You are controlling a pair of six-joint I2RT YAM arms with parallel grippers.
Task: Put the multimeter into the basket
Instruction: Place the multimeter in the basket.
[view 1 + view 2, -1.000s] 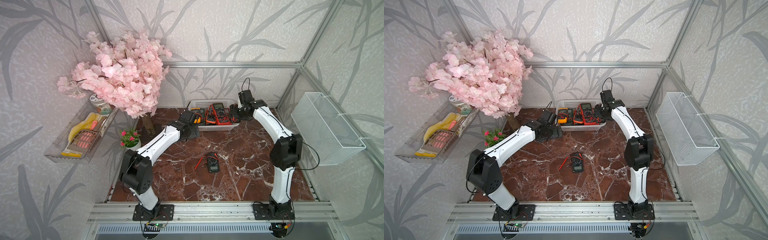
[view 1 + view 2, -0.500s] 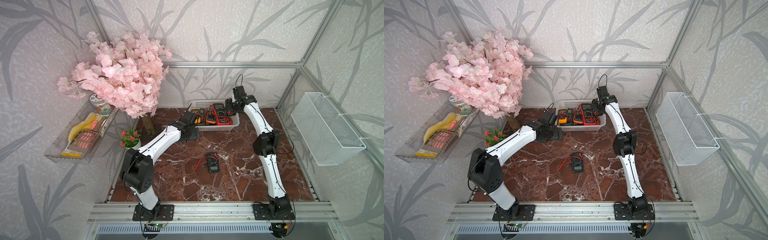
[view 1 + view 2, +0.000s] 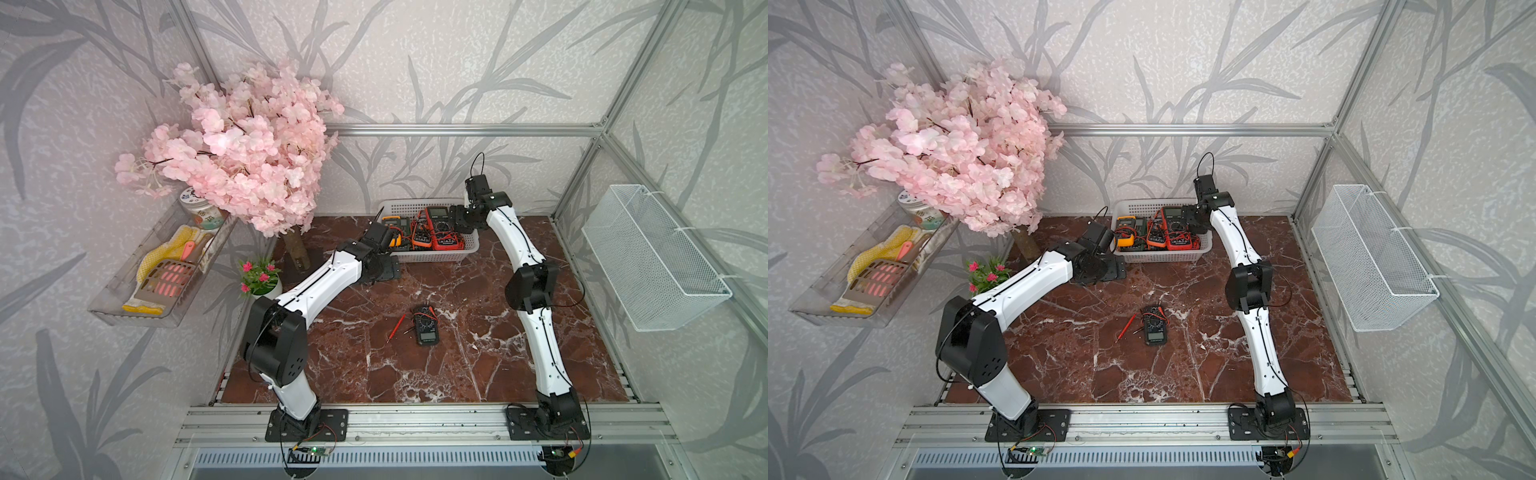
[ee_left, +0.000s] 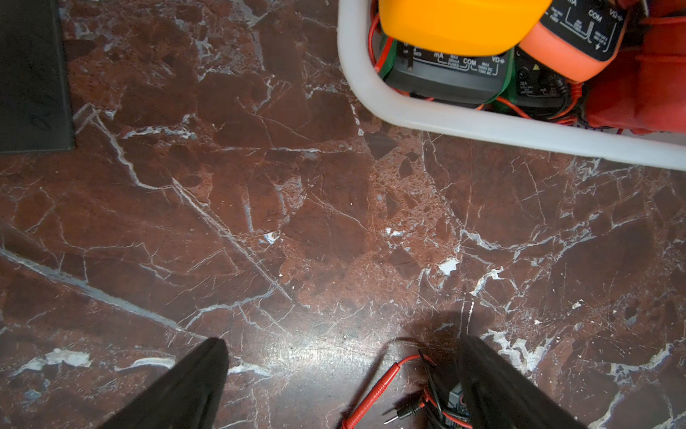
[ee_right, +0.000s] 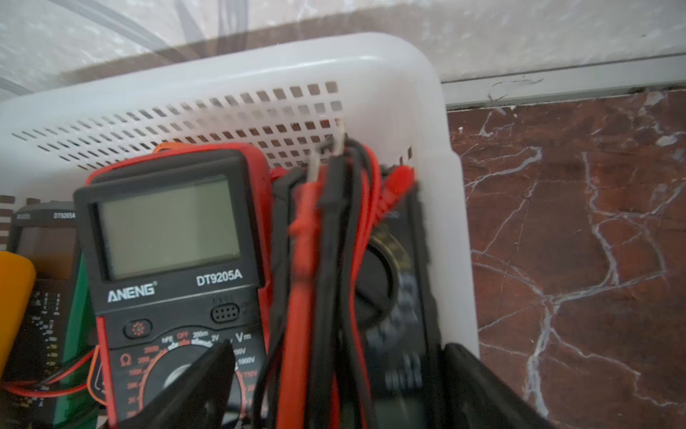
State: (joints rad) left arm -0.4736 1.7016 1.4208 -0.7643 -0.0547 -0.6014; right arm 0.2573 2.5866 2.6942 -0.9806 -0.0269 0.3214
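red-brown marble tops the desk (image 3: 457, 374) where a white plastic basket (image 3: 432, 254) sits close to the back wall, already crowded with meters. the right claw (image 5: 337, 353) hangs over the basket's end nearest the right arm, its fingers (image 5: 200, 390) spread wide and gripping nothing. between them a dark multimeter (image 5: 393, 289) lies inside the basket against that end wall, with red and black test leads (image 5: 304, 260) bundled across its face. next to it in the basket a red-cased multimeter (image 5: 167, 260) shows a blank grey screen. toward the basket's far end sit an orange-cased meter (image 4: 564, 55) and a yellow one (image 4: 453, 26), the yellow one overlapping a green-edged meter (image 4: 445, 76).

the left claw (image 4: 343, 341) hovers low over bare desk just in front of the basket's corner on the left arm's side, open and empty. well in front of the basket, on open desk, a small black multimeter (image 3: 426, 328) lies flat on its back with a red probe (image 3: 395, 328) stretched out beside it; neither claw touches it.

off the basket's left-arm end stands a pink blossom tree (image 3: 249, 158) with a small potted plant (image 3: 258, 274) near its foot, and beyond them a clear tray (image 3: 137, 318) of odds and ends is fixed to the side wall. a white wire-mesh bin (image 3: 648, 257) hangs on the opposite wall, well apart from the basket's other end.
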